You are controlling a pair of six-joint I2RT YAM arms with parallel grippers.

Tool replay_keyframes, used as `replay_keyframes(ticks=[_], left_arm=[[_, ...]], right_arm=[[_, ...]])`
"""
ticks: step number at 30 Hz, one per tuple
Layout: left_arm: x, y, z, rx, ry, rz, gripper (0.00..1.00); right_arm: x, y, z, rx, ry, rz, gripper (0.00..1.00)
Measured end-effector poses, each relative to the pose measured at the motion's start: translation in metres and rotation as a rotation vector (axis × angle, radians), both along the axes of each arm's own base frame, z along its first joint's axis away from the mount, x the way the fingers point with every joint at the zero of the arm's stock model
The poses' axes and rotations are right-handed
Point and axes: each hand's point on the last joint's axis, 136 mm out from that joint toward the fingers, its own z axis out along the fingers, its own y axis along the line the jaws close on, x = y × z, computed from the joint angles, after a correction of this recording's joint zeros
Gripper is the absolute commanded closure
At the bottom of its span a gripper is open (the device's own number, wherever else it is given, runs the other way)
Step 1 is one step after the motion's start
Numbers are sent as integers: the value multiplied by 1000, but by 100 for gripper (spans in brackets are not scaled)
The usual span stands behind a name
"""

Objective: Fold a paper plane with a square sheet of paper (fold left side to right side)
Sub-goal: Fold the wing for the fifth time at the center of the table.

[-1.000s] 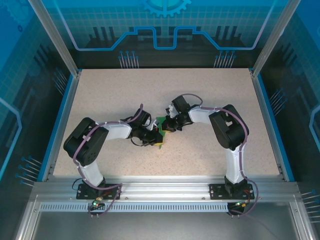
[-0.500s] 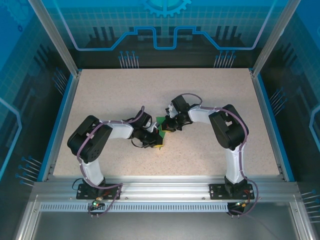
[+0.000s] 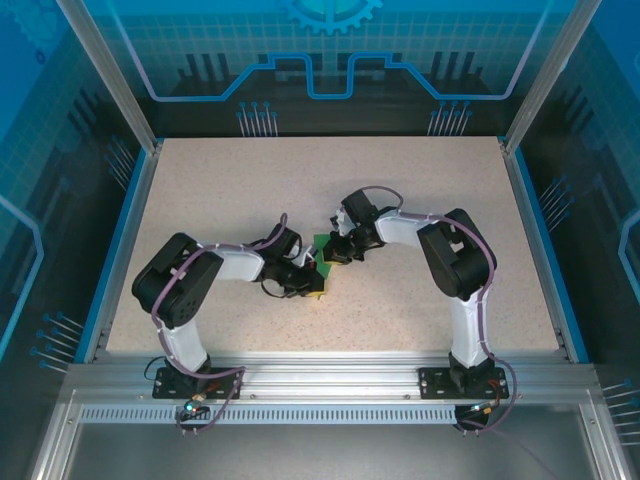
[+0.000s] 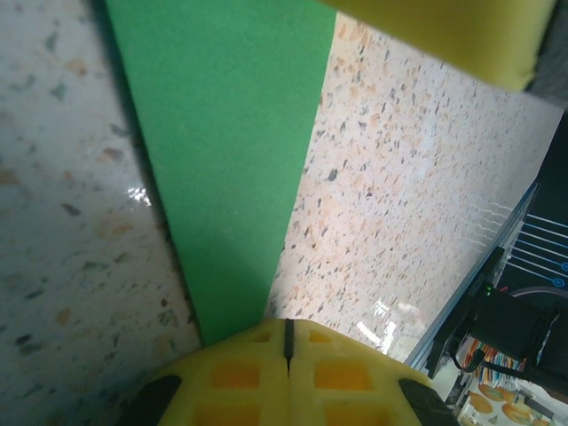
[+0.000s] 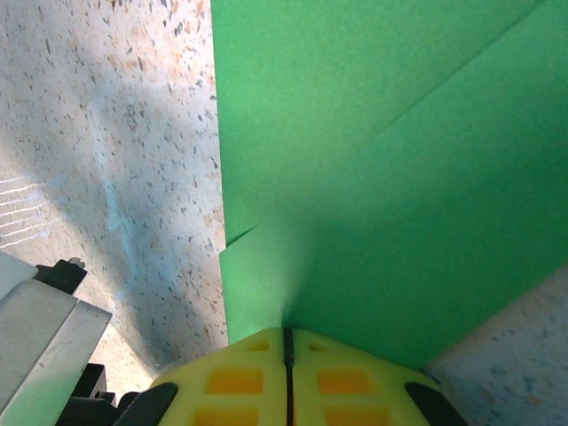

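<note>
Top view: found green paper [image 3: 322, 246] near the middle of the speckled worktop [image 3: 420, 190], mostly covered by the two wrists meeting over it. Approached from the left by left arm [image 3: 235, 262] and from the right by right arm [image 3: 400, 230], with tips nearly touching above the paper.

Left wrist view: left jaws clenched, with yellow pads [image 4: 240, 377] pressed together down to a thin dark seam. Gripping green paper [image 4: 231, 151] at its narrow end. Seen as a long tapering strip, widening away from the pads toward the top of frame, over the worktop [image 4: 62, 231]. Noted a second yellow pad [image 4: 444, 35] at upper right, just beside the wide far end of the strip. Cannot tell whether touching.

Right wrist view: right jaws likewise clenched, with yellow pads [image 5: 342, 382] shut to a thin seam, grasping green paper [image 5: 373, 160]. Seen here as layered, with one diagonal fold edge from lower left to upper right and one small flap corner jutting at the left edge near the pads. Straight left edge against bare worktop [image 5: 124, 133], with a small patch of worktop at lower right too. Noted grey and black body [image 5: 44, 337] at lower left, too cropped to identify.
</note>
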Motion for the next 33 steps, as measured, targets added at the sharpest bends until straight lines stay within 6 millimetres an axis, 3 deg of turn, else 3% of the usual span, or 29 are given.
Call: replay_keyframes(ticks=[14, 23, 33], left_arm=[[-6, 2, 2, 29, -9, 1, 96], [-16, 2, 18, 48, 20, -16, 95], [-20, 5, 8, 71, 59, -16, 95]], right_arm=[[-5, -1, 0, 0, 21, 8, 92], [-5, -1, 0, 1, 22, 8, 92], [-5, 0, 0, 1, 23, 8, 92]])
